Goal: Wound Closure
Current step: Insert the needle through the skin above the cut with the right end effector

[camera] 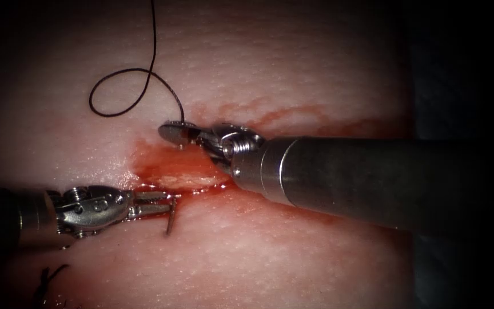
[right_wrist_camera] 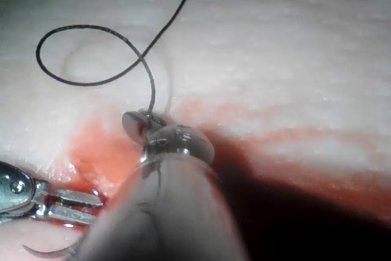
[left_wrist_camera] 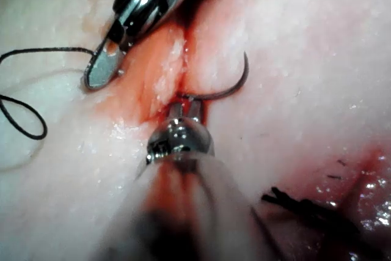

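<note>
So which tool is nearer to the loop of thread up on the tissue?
Right. The right tool holds the thread just below its loop; the left tool sits across the cut, its jaws open at the needle.

Light fell from the endoscope's side, brightest on the middle of the tissue (camera: 293, 51) and fading to near black at the right edge and the lower left corner. Glare sat on the steel of the right tool (camera: 170, 133) and the left tool (camera: 167, 203), and the red fluid (camera: 161, 166) shone wetly. The thread (camera: 121, 91) held by the right tool and the needle (camera: 170, 220) at the left tool's open jaws stood dark against the lit surface. In the right wrist view a deep shadow lay beside the right tool's shaft; the left wrist view was strongly lit, its tissue pale.
</note>
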`<state>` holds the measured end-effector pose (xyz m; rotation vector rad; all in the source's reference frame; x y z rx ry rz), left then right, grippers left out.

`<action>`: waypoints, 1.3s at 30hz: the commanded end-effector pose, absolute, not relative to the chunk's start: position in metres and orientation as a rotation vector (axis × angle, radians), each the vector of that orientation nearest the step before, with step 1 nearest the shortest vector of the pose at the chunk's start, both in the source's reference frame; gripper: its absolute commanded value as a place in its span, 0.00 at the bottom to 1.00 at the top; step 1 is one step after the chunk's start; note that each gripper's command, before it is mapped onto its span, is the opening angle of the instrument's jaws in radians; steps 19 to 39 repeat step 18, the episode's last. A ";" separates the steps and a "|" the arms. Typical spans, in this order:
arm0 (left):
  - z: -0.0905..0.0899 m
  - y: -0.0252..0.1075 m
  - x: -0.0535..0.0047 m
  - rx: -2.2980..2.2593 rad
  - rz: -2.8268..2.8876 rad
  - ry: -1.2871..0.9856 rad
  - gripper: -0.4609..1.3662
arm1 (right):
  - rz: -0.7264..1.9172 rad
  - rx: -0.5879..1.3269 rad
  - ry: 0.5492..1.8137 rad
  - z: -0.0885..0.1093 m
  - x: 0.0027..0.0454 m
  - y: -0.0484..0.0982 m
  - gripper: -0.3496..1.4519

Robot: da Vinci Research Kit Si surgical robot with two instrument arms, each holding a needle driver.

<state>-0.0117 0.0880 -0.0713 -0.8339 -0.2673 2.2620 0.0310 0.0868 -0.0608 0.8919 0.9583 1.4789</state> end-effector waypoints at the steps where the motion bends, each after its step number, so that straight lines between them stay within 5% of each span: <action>1: -0.071 0.088 -0.0117 -0.834 2.263 -0.266 0.27 | 1.478 0.888 0.952 -0.061 0.0310 0.087 0.00; 39: -0.071 0.088 -0.0117 -0.834 2.262 -0.267 0.26 | 1.473 0.892 0.981 -0.061 0.0308 0.088 0.00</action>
